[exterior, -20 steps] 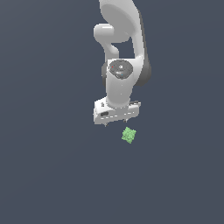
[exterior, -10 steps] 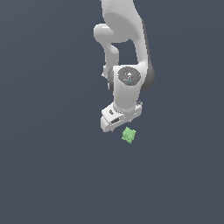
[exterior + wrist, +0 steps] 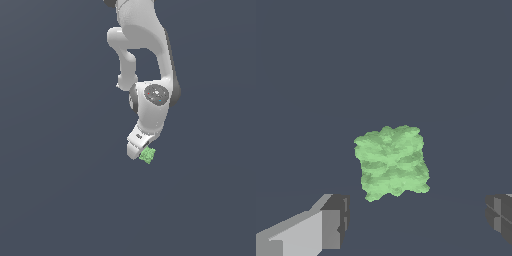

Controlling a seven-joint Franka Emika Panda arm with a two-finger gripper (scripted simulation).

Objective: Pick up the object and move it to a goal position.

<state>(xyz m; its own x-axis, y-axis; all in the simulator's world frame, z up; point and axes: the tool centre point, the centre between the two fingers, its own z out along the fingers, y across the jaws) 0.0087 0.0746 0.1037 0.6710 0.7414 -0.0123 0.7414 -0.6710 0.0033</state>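
We see the big white robot arm (image 3: 145, 45) bent lower than it was half a second ago. Its gripper (image 3: 141, 151) has come down and now sits right by the object (image 3: 148, 155), where before there was a gap between them. The gripper's two fingers (image 3: 331, 220) are spread wide apart, and nothing is pinched. In the wrist view, the bumpy green object lies on the dark gray floor (image 3: 60, 190), between the fingers but not touching them.
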